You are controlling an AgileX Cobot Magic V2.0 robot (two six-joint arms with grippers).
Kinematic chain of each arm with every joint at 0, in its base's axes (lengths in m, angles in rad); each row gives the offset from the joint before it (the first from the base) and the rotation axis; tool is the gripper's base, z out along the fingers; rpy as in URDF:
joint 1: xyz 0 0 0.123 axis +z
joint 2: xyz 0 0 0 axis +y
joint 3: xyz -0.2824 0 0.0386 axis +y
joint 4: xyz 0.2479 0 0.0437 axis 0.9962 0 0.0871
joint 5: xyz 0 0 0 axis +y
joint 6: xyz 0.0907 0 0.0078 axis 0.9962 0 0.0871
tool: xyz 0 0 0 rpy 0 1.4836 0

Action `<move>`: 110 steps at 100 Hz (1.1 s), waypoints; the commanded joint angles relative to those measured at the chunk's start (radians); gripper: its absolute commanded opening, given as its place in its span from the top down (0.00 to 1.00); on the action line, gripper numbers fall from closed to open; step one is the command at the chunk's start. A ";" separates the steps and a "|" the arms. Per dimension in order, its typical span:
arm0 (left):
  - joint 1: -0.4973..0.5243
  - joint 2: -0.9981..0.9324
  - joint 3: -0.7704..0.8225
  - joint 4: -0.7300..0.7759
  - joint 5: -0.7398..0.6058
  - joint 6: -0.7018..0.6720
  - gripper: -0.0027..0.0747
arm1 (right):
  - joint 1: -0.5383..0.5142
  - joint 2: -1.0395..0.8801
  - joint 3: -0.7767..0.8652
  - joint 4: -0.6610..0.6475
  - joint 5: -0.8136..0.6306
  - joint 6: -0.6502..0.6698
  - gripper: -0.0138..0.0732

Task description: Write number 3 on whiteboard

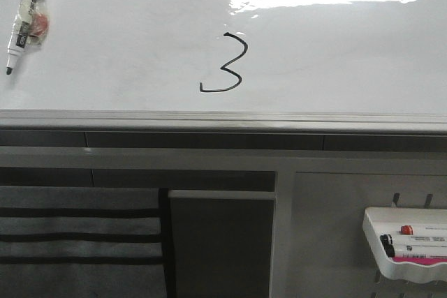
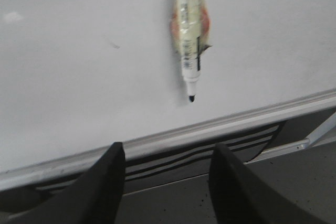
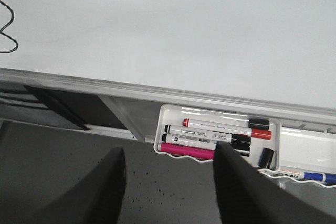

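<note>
Looking over the front view, I see the number 3 (image 1: 226,64) drawn in black near the middle of the whiteboard (image 1: 126,33), above its grey rail. A black-tipped marker (image 1: 25,19) lies on the board at far left. My left gripper (image 2: 168,174) and right gripper (image 3: 170,174) both hang spread, grasping nothing; the marker tray (image 3: 173,114) sits below the rail.

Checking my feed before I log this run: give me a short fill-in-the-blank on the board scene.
1. The digit drawn on the whiteboard is ___.
2. The ink of the number 3 is ___.
3. The left tool is open and holds ___.
4. The uncapped marker lies on the board's ___ side in the front view.

Answers: 3; black; nothing; left
</note>
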 commanded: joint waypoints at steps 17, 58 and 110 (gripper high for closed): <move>0.014 -0.279 0.124 0.013 -0.252 -0.096 0.56 | -0.009 -0.170 0.172 0.042 -0.280 0.002 0.49; 0.012 -0.473 0.428 -0.058 -0.738 -0.096 0.99 | -0.009 -0.353 0.327 0.045 -0.516 -0.079 0.92; 0.012 -0.473 0.432 -0.146 -0.758 -0.098 0.99 | -0.009 -0.353 0.338 0.045 -0.488 -0.079 0.92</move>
